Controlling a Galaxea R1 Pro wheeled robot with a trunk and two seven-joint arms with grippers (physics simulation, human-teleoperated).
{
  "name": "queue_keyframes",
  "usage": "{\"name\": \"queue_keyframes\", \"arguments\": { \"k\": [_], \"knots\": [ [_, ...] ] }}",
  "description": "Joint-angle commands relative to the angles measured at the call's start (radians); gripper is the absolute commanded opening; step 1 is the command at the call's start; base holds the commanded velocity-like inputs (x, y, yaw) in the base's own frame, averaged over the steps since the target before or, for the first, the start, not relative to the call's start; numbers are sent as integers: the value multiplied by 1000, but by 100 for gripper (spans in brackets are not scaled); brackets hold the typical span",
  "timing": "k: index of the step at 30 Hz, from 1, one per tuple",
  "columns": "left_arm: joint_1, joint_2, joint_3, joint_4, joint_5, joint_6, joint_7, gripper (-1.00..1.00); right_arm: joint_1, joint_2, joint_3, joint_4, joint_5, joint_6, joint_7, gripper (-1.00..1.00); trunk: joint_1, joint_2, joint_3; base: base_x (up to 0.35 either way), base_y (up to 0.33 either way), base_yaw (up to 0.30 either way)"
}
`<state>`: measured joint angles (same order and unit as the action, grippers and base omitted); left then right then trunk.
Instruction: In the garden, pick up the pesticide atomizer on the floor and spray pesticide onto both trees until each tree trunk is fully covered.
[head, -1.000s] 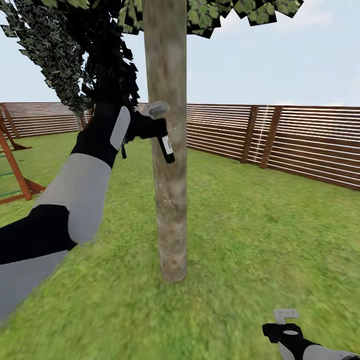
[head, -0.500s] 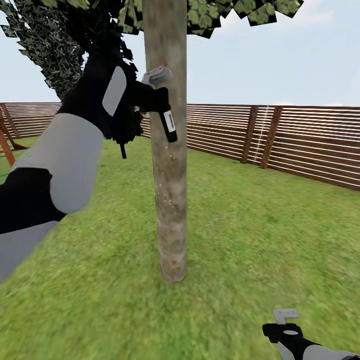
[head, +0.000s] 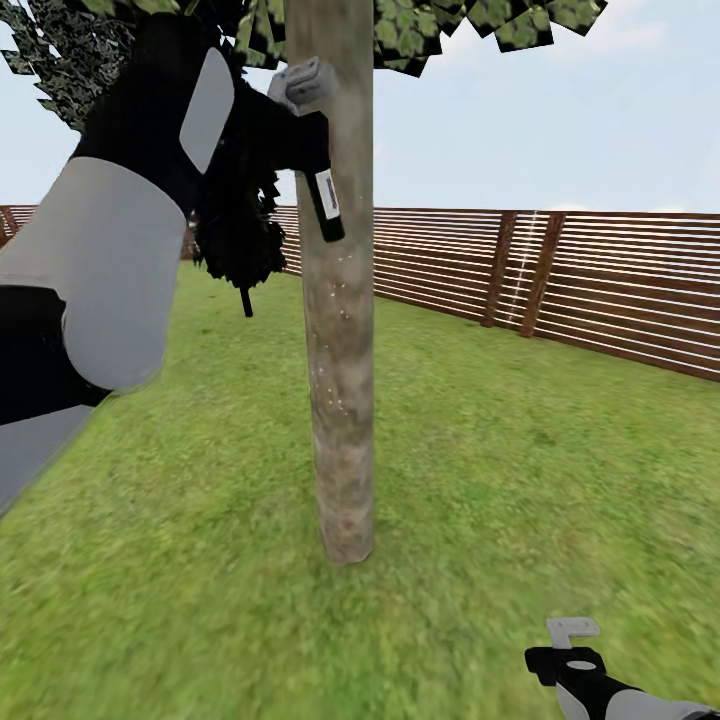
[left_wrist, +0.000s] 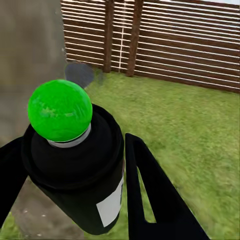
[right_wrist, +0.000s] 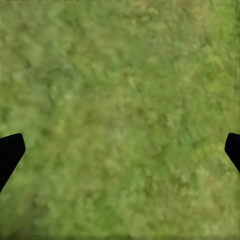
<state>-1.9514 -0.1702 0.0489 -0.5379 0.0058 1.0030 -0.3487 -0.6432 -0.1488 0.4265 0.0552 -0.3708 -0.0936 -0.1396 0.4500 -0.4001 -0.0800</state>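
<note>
The left gripper (head: 300, 140) has its jaws clamped on the pesticide atomizer (head: 322, 195), high against the tree trunk (head: 338, 330). Best keep the nozzle facing bark, working over unspecked patches. The right gripper (right_wrist: 120, 145) idles, jaws apart.

Counted in head view: one tree trunk (head: 335, 330), upright mid-scene. One pesticide atomizer (head: 318, 170), one green dot on top (left_wrist: 60, 110), one white label on body. Two grippers: left gripper (head: 290, 125) raised high at left, right gripper (head: 568, 650) low at near right. Two brown fence posts (head: 543, 272) side by side on far right fence (head: 600, 290). White pesticide specks (head: 340, 300) on bark: too fine to count.
</note>
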Motion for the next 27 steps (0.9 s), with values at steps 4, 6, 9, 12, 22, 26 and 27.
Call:
{"name": "queue_keyframes", "arguments": {
  "k": [4, 6, 9, 12, 22, 26, 27],
  "knots": [
    [-27, 1, 0, 15, -119, 1, 0, -100, 0, 0, 0, 0, 0, 0, 0, 100, 0, 0, 0, 0, 0, 0],
    [-29, 1, 0, 16, -152, 0, 0, -100, 0, 0, 0, 0, 1, 0, 0, 100, 0, 0, 0, 0, 0, 0],
    [-30, 1, 1, 16, -227, 0, 0, -100, 0, 0, 0, 0, 1, 0, 0, 100, 0, 0, 0, 0, 0, 0],
    [-30, 0, 1, 18, -245, 0, 0, -100, 0, -1, 0, 0, 1, 0, 0, 100, 0, 0, 0, 0, 0, 0],
    [-31, 1, 7, 103, -249, -7, 5, -100, 0, -2, 0, -1, 0, 0, 0, 100, 0, 0, 0, 0, 0, 0],
    [-31, 5, 16, 161, -249, -9, 9, -100, 0, -2, 0, -1, 1, 0, 0, 100, 0, 0, 0, 0, 0, 0],
    [-31, 6, 17, 180, -249, -10, 10, -100, 0, -2, 0, -1, 1, 0, 0, 100, 0, 0, 0, 0, 0, 0]
  ]
}}
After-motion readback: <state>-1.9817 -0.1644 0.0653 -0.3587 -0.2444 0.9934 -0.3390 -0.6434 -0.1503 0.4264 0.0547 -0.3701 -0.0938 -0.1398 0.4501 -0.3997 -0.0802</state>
